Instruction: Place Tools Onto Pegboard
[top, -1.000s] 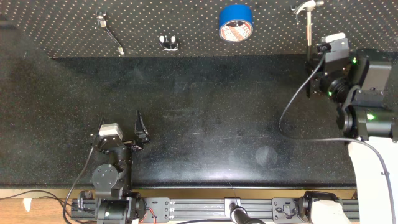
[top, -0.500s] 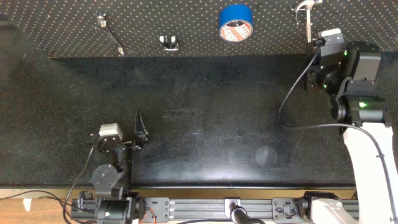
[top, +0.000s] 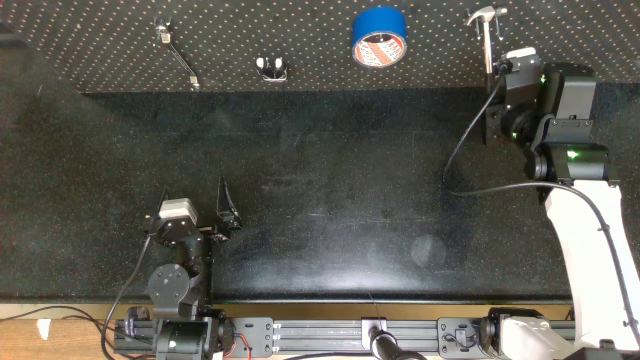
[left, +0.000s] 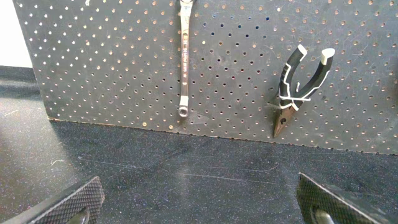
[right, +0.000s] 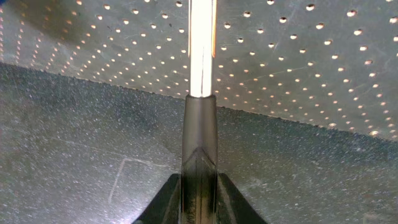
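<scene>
Hammer (top: 486, 30) is being gripped at the low end of its handle by the right gripper (top: 495, 82), jaws clamped on it. Shaft is upright against the right end of the pegboard (top: 300, 30), head at top. Hanging looks to be the step in hand: shaft is best being held square to the pegboard and the head seated before any release; the hook can't be made out. Left gripper (top: 227, 205) is being parked well off the pegboard, fingers apart. Wrench (top: 178, 55), pliers (top: 271, 68) and tape (top: 379, 37) are already hanging on it
</scene>
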